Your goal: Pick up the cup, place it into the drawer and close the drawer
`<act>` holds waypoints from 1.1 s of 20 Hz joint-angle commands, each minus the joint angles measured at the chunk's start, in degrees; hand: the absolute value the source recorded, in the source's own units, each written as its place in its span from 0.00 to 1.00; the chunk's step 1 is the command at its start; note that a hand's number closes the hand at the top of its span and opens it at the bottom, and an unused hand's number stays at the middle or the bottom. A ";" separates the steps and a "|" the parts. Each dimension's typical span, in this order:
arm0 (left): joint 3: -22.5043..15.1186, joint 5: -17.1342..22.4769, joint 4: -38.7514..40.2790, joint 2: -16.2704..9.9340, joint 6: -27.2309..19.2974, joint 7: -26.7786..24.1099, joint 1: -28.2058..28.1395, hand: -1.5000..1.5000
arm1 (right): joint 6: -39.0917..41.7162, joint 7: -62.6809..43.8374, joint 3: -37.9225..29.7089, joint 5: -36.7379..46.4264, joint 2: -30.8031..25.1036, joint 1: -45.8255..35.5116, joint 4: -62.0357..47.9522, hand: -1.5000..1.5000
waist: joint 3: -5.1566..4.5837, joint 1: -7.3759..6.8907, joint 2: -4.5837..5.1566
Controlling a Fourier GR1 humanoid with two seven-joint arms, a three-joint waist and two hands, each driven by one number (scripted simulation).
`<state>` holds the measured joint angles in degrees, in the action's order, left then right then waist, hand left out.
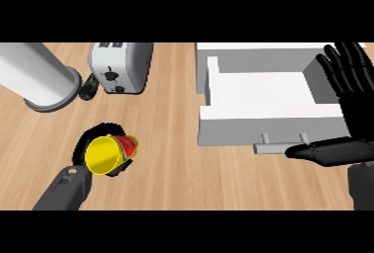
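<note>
Cup (pixel 108 154), yellow with red, at lower left of counter (pixel 175 163), tipped with mouth facing the view, wrapped by left hand (pixel 93 148), fingers curled round it. Drawer (pixel 266 96) open, well apart to upper right of cup. Handle (pixel 281 147) on near side. Right hand (pixel 349 99) open, fingers straight, resting at drawer's right edge, thumb by handle. Left hand on cup; likely carry rightward and up into drawer.
</note>
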<state>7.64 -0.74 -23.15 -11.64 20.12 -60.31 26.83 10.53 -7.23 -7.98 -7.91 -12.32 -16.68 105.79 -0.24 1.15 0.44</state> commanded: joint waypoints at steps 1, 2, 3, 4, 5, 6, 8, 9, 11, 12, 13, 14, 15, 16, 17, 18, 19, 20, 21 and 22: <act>6.54 5.55 -0.42 4.35 -6.98 -7.66 -0.46 1.00 | 0.22 0.42 -0.35 0.06 -0.31 0.49 0.26 0.00 | 0.06 -0.42 -0.07; 9.49 7.90 -1.02 5.35 -11.68 -5.78 1.00 1.00 | 0.57 0.12 -0.05 -0.40 -0.07 1.83 1.30 0.00 | 0.09 -0.22 -0.23; 9.93 8.22 -1.10 3.98 -10.53 -4.36 3.83 1.00 | -1.48 -1.10 1.41 1.47 1.20 0.19 1.00 0.00 | 0.08 -0.35 -0.12; 9.50 7.92 -1.87 2.80 -8.08 -6.87 1.58 1.00 | 0.45 -0.95 -0.58 -1.15 -0.42 1.05 2.36 0.00 | 0.14 -0.43 -0.30; 8.59 7.25 -2.08 3.79 -8.86 -4.22 5.06 1.00 | 0.19 -0.52 -0.13 0.17 -0.33 1.50 1.74 0.00 | 0.17 -0.37 -0.28; 7.89 7.42 -3.76 4.65 -7.90 -2.88 4.79 1.00 | -0.70 -0.75 0.71 1.24 0.47 2.17 2.81 0.00 | 0.20 -0.69 -0.41; 6.89 6.17 -3.96 4.44 -10.20 -0.07 8.25 1.00 | 0.69 2.11 -0.44 0.60 0.09 2.31 -0.65 0.00 | 0.21 -0.63 -0.31; 5.83 6.27 -8.03 5.59 -9.97 1.29 7.36 1.00 | 0.00 3.12 1.44 3.25 1.11 4.48 0.23 0.00 | 0.25 -1.04 -0.52; 4.63 6.57 -13.64 7.49 -11.80 5.02 8.04 1.00 | 3.90 1.29 -4.23 -3.14 -3.47 3.45 -0.28 0.00 | 0.31 -1.37 -0.79; 3.99 6.40 -14.09 7.63 -11.24 5.42 8.10 1.00 | 0.32 0.45 -1.28 0.36 -0.77 -0.26 -2.09 0.00 | 0.25 -1.40 -0.56; 3.91 6.81 -16.48 8.59 -14.13 10.69 11.61 1.00 | -2.03 -0.28 1.80 3.01 1.86 1.52 1.21 0.00 | 0.28 -1.55 -0.79; 2.32 6.39 -19.46 7.44 -11.62 13.09 10.61 1.00 | 0.88 2.97 -2.46 0.91 -1.47 0.16 -4.47 0.00 | 0.31 -1.92 -0.75; 2.02 6.66 -21.46 8.38 -13.25 16.25 12.24 1.00 | 1.24 2.74 -0.34 1.21 0.03 5.89 1.54 0.00 | 0.32 -1.48 -0.96; 1.47 6.09 -21.82 10.50 -16.59 18.15 15.06 1.00 | -0.73 -2.71 -0.44 0.49 -0.50 0.46 2.66 0.00 | 0.28 -1.43 -0.95; 1.90 6.68 -21.45 7.20 -13.40 20.44 16.91 1.00 | 1.85 1.35 -3.46 -0.84 -2.65 0.34 -2.40 0.00 | 0.28 -1.32 -0.62; 0.80 6.28 -22.89 10.84 -16.70 22.19 18.92 1.00 | 1.85 2.45 -2.48 -0.34 -1.49 2.59 -1.66 0.00 | 0.30 -1.16 -0.71; 0.48 7.18 -26.42 10.07 -16.06 27.43 20.56 1.00 | 2.26 3.46 -3.56 -0.82 -1.95 3.24 -2.07 0.00 | 0.35 -1.66 -1.00; -2.30 7.52 -29.77 11.50 -19.38 28.39 18.78 1.00 | -0.14 -0.13 -1.93 0.17 -0.59 2.61 1.30 0.00 | 0.29 -1.58 -1.09; -1.53 6.26 -29.63 11.53 -19.28 29.13 18.99 1.00 | 1.81 5.31 -2.40 0.77 -0.66 3.95 -3.05 0.00 | 0.28 -1.38 -0.64; -3.22 6.96 -25.90 11.55 -23.27 30.19 24.20 1.00 | 2.62 2.46 -3.22 -1.02 -2.11 3.07 -1.95 0.00 | 0.27 -0.50 -0.55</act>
<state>7.39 6.00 -47.64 -1.45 2.36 -36.30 45.12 11.94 -5.04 -10.29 -7.96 -13.55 -13.99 104.57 0.05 -0.08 -0.31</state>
